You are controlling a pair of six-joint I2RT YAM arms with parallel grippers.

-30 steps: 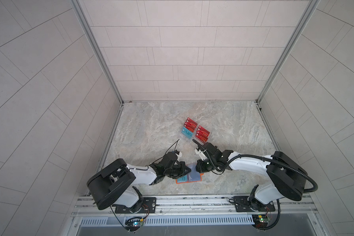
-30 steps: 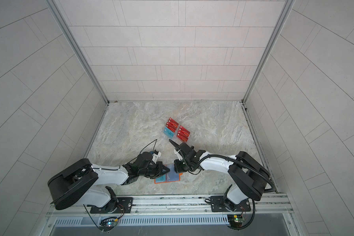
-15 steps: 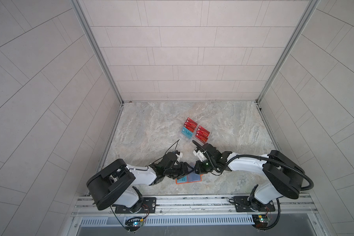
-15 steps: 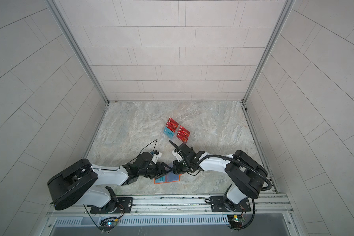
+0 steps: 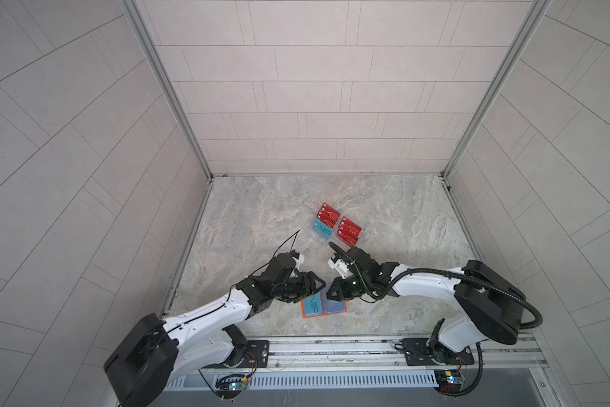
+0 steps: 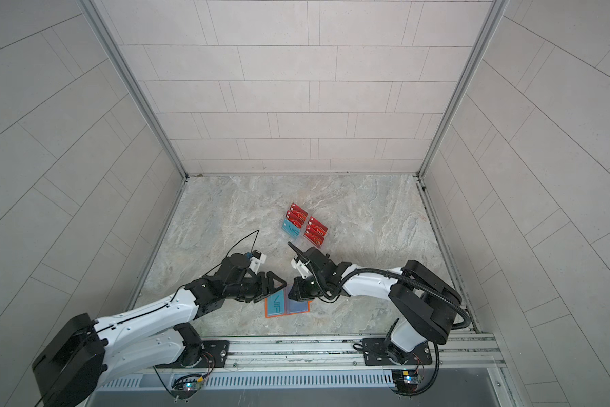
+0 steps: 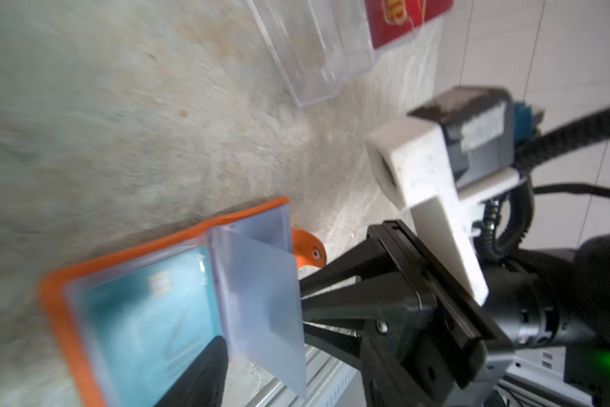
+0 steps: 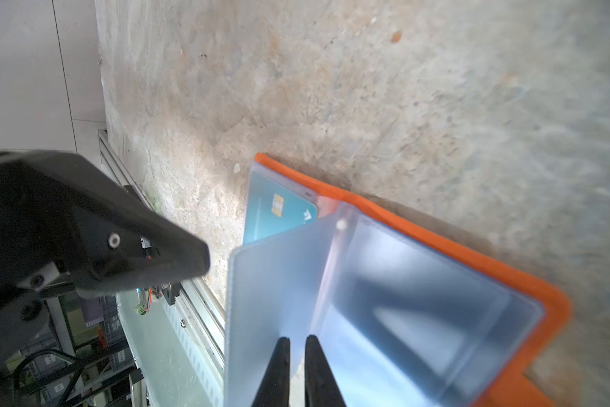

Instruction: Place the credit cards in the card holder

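Observation:
The orange card holder [image 5: 342, 310] [image 6: 305, 310] lies open near the table's front edge. A teal credit card [image 5: 312, 305] [image 7: 145, 317] [image 8: 275, 211] sits in its left sleeve. My right gripper [image 5: 332, 294] [image 8: 296, 340] is shut on a clear sleeve page [image 8: 271, 282] [image 7: 261, 299], which it holds upright over the holder's middle. My left gripper [image 5: 315, 287] [image 6: 278, 283] hovers open just left of the holder with nothing in it. In the left wrist view both of its fingers [image 7: 197, 377] show. More credit cards, red [image 5: 330, 213] and teal [image 5: 322, 229], stand farther back.
A clear acrylic rack [image 5: 337, 229] [image 6: 305, 227] [image 7: 317, 53] in mid-table holds the spare cards. The metal rail [image 5: 331, 347] runs just in front of the holder. Tiled walls enclose the table on three sides.
My left gripper has opened and drawn back to the left, off the holder; the teal card stays in the left sleeve. The right gripper keeps its hold on the sleeve page.

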